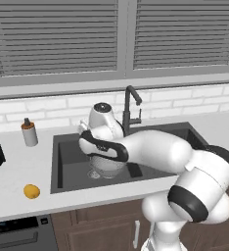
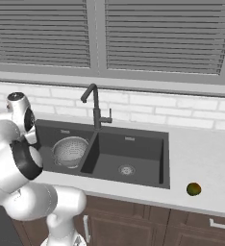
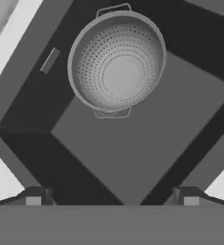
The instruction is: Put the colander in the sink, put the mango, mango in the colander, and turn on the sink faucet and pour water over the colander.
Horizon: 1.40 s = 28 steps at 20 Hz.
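Sitting upright and empty on the floor of the left basin of the sink [image 2: 165,161], the colander [image 2: 69,151], so judging the first step done. Hanging above that basin with the tips spread as wide as they go and gripping nothing, the pincer [image 3: 112,198], looking straight down at the colander's perforated bowl and its two small wire handles, with bare basin floor between the tips and the bowl. Lying out on the bench [image 1: 11,188] to the left of the sink, well apart from the colander, the yellow-orange mango [image 1: 32,191]; lying on the bench to the right of the sink, also well apart, the darker greenish mango [image 2: 193,189]. Judging both fruits as remaining to be fetched, one from each side, and dropped into the bowl. Standing behind the divider between the two basins, the sink faucet [image 2: 94,108], with its hooked spout pointing straight forward over the divider and no stream running from it, so reckoning the lever not yet turned and the rinsing left to the end. Guessing roughly a third of the job finished, with two picks, two drops and the tap to follow. Standing near the wall on the left of the sink, a small grey bottle [image 1: 29,133] with a brown top. Finding no brand, label or readable writing anywhere: none on the bottle, the faucet, the colander or the dark appliance panel [image 1: 18,226] below the bench, whose faint markings are too small to make out.
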Tool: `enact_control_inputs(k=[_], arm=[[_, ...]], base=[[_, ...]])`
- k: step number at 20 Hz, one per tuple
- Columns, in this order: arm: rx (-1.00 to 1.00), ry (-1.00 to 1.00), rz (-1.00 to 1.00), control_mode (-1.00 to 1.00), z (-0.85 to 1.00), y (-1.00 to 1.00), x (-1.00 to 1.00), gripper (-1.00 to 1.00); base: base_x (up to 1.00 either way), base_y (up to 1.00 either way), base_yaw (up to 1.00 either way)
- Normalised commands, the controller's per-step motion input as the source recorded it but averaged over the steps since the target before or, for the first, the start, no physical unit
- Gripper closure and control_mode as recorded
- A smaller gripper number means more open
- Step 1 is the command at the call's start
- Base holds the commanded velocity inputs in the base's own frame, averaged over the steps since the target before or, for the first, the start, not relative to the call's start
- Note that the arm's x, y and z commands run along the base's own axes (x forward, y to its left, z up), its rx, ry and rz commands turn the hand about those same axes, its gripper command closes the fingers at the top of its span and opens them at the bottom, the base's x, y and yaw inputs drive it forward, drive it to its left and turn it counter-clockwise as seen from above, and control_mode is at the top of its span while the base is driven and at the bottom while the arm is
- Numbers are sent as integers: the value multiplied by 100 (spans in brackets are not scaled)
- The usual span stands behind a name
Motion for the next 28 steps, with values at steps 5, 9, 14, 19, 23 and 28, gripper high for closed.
enact_control_inputs(k=[5,9,14,19,23,28], arm=[[0,8,25,-100,-7,28,0,-100],[0,5,29,-100,-20,38,1,-100],[0,6,31,-100,-9,37,-2,-100],[0,0,36,-100,-9,36,-22,-100],[0,0,36,-100,0,33,-11,-100],[0,0,38,-100,-13,35,-34,-100]], base=[[0,0,0],[0,0,0],[0,0,0],[0,0,0],[0,0,0],[0,0,0]])
